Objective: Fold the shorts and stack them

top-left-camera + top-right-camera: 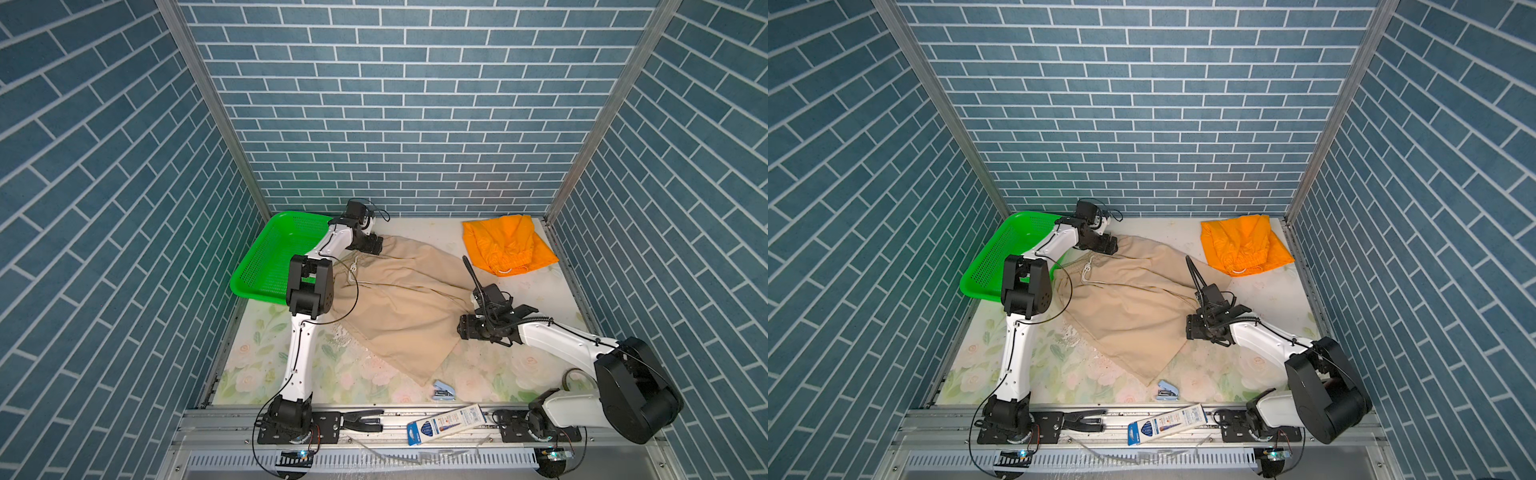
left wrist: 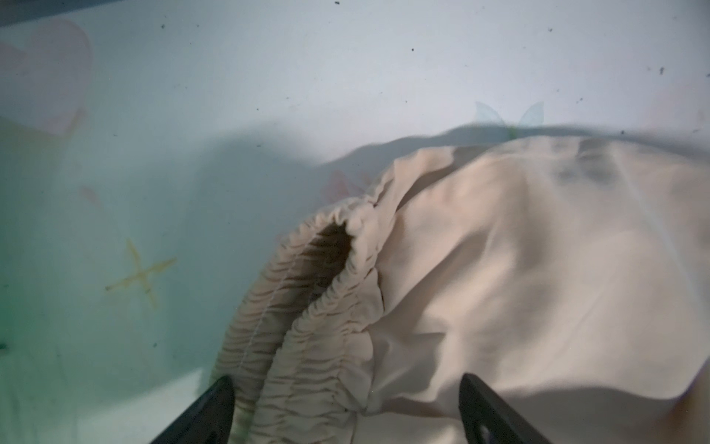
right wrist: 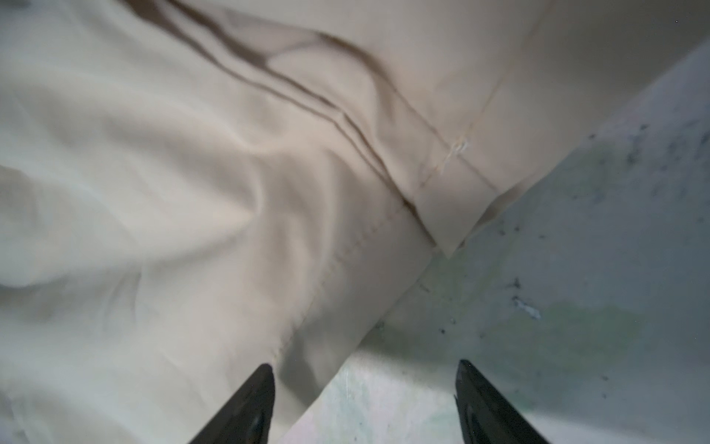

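Beige shorts [image 1: 399, 299]: confirm position and condition. (Tech 1)

Spread across the middle of the worktop [image 1: 249, 357], waistband [image 2: 307, 307] towards the green basket [image 1: 266, 257], leg ends towards the right arm. Unfolded and creased. The orange shorts [image 1: 505, 245] lie in a loose heap at the far right corner, well apart. (Tech 2)

State of each claw? (Tech 1)

Left claw [image 2: 345, 380]: jaws wide, one on either side of the gathered waistband, not closed on it. Right claw [image 3: 364, 365]: jaws wide, one finger over the leg hem [image 3: 345, 269], the other over bare worktop. Neither holds cloth. (Tech 2)

Reason for that placement? (Tech 1)

Judgement: the claws stand at opposite ends of the garment, waistband and hem. Both ends can then be pinched and carried over together, which keeps a fold line straight. The cloth is limp, so a one-ended lift would likely drag and bunch it. (Tech 2)

Progress? (Tech 1)

Early. Neither pair shows a fold and nothing is stacked. The orange pair sits aside, leaving room to fold. Caution: the drawstring [image 1: 353, 270] lies loose on the cloth and could snag. (Tech 2)
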